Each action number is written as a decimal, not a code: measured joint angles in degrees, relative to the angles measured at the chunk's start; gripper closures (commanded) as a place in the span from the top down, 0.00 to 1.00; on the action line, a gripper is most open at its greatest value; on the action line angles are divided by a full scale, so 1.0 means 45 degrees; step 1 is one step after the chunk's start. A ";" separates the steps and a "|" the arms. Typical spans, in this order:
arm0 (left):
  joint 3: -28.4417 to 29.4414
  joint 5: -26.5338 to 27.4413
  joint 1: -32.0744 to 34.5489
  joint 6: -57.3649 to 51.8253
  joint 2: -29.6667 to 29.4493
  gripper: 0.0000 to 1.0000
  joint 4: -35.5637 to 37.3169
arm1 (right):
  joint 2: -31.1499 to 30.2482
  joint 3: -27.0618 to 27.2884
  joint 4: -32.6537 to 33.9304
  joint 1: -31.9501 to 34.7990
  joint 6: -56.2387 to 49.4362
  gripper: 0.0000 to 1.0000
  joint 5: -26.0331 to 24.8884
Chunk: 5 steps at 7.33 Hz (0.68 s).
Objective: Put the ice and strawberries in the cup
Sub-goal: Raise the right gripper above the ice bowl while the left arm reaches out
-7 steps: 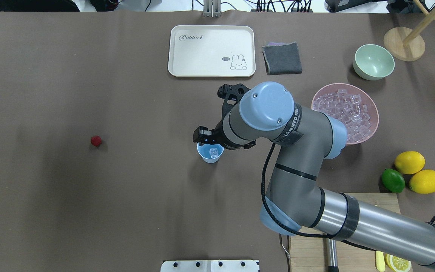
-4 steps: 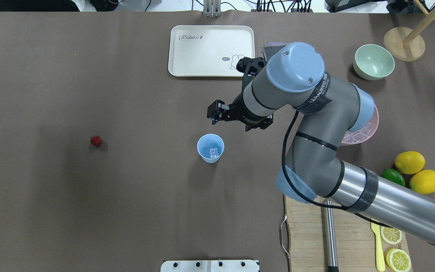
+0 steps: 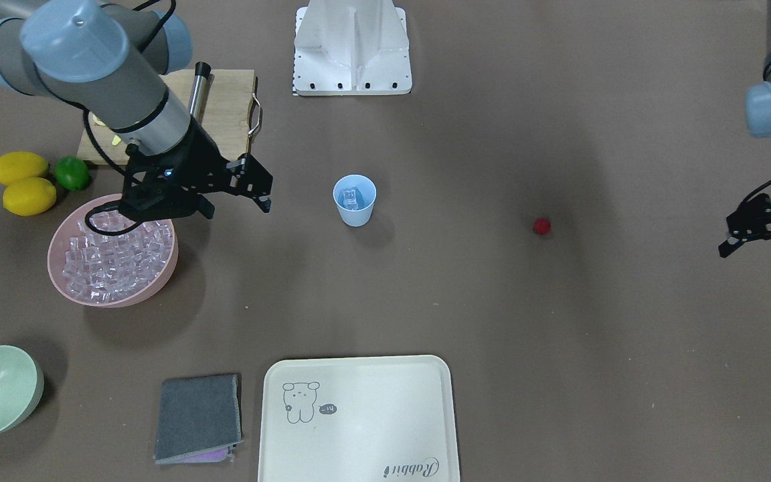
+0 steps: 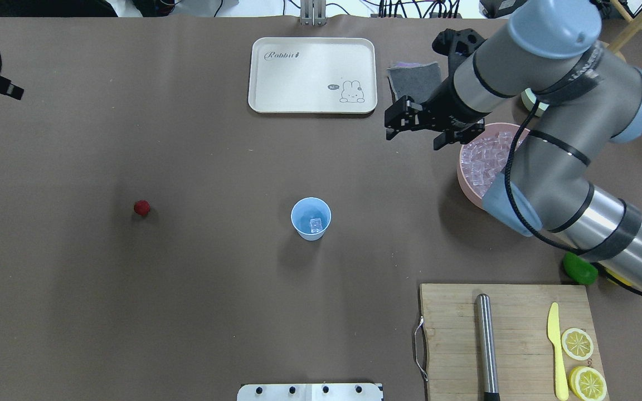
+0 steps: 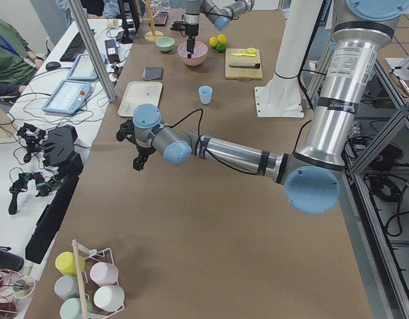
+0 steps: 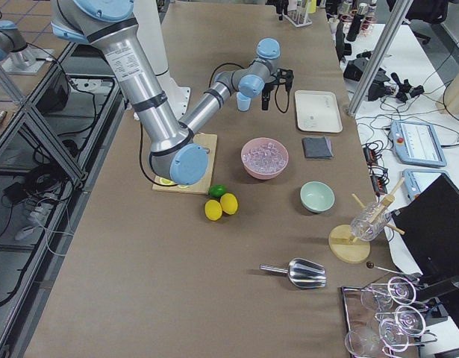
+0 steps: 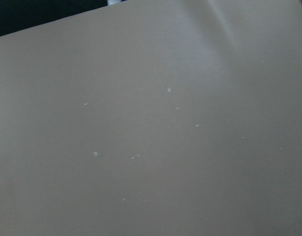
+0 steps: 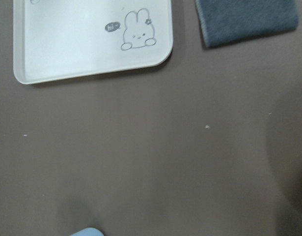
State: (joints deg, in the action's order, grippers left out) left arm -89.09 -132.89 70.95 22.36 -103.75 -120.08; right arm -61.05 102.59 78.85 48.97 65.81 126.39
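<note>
**Cup** (image 4: pixel 310 218): light blue, upright in the middle of the counter (image 4: pixel 187 312), with one ice cube (image 4: pixel 315 225) inside.
**Ice** (image 3: pixel 114 261): heaped in the pink bowl (image 3: pixel 116 301) on the robot's right.
**Strawberry** (image 4: pixel 141 208): lies alone on the counter, well apart from the cup.
**Right gripper** (image 4: pixel 413 140): fingers spread and empty, beside the bowl's rim, likely positioned to fetch another cube.
**Left gripper** (image 3: pixel 753 262): fingers spread and empty, at the far left, on the berry's side and probably meant for it.

Grey tubular right arm (image 4: pixel 549 161), pale blue joint caps (image 4: pixel 555 19) with small screws (image 3: pixel 78 22), black lettered bands (image 4: pixel 574 67), looping black cable (image 4: pixel 509 178), black skeletal right gripper (image 4: pixel 416 139)
</note>
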 measured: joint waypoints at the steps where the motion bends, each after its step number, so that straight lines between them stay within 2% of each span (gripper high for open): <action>1: -0.0103 0.0503 -0.0759 0.1182 -0.0072 0.98 -0.0574 | -0.0347 -0.0035 0.0002 0.0616 -0.0742 1.00 0.0395; 3: -0.0712 0.1554 -0.1861 0.2302 0.0058 0.98 -0.1239 | -0.0934 -0.0143 0.0027 0.1562 -0.1986 1.00 0.0904; 5: -0.1861 0.3344 -0.2947 0.2711 0.0829 0.98 -0.1335 | -0.1124 -0.0226 0.0023 0.1867 -0.2382 1.00 0.1048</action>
State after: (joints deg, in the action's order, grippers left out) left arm -97.46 -117.85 57.69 34.56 -100.02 -126.09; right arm -66.11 101.58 78.95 57.37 55.09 131.10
